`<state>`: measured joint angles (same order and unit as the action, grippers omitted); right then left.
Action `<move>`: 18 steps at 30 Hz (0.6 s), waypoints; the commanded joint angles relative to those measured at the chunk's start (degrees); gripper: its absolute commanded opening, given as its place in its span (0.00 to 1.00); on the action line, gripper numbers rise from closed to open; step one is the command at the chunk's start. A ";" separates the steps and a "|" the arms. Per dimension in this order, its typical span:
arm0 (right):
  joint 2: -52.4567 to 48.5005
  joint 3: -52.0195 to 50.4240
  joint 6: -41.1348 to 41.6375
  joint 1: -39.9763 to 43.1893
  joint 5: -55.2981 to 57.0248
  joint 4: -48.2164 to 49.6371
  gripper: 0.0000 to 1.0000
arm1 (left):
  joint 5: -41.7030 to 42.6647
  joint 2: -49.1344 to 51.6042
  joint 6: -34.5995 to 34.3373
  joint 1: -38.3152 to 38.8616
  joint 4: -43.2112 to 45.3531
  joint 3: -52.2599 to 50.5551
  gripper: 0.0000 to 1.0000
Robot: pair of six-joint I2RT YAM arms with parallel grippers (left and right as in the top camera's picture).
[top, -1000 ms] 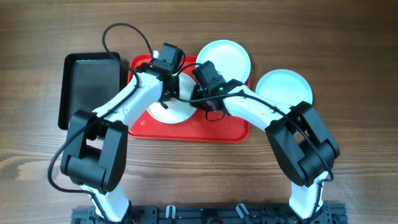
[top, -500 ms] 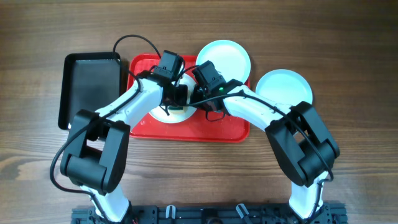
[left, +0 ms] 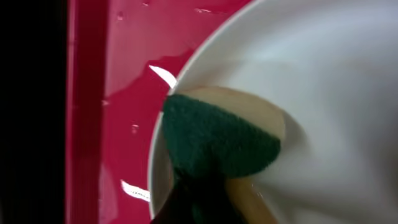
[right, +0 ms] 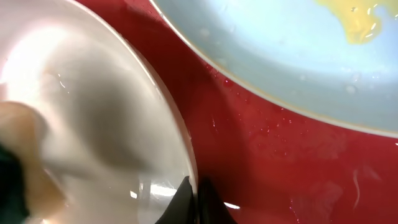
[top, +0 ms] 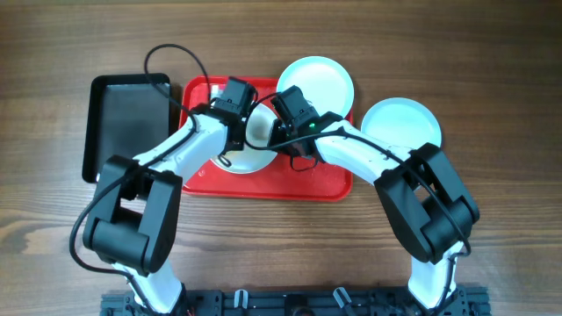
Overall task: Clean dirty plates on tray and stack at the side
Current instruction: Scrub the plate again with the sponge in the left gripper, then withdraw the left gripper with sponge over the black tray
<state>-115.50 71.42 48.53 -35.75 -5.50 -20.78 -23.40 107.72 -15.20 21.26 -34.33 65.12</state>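
A white plate (top: 253,156) lies on the red tray (top: 316,184). My left gripper (top: 240,132) is shut on a green-and-yellow sponge (left: 224,140), which is pressed onto that plate (left: 329,87) near its left rim. The rim of the same plate (right: 93,106) is pinched from the right by my right gripper (right: 196,202), which is shut on it. A second plate (top: 318,81) sits over the tray's far right corner; it (right: 292,56) carries a yellow smear. A third plate (top: 399,123) rests on the table to the right of the tray.
A black rectangular tray (top: 127,118) stands left of the red tray. Both arms cross over the red tray's middle. Wet streaks show on the red tray floor (right: 280,162). The wooden table (top: 281,237) lies in front.
My left gripper has swept the sponge right across the plate and then back to the left. My right gripper and all three plates have stayed where they were.
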 commanded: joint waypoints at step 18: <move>-1.29 -0.92 -2.05 0.15 2.49 -1.66 0.04 | 4.55 -5.33 -12.48 -2.40 -7.26 12.22 0.04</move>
<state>-115.50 71.42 47.88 -36.05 -5.96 -20.82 -24.32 107.24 -23.44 20.01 -39.57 72.73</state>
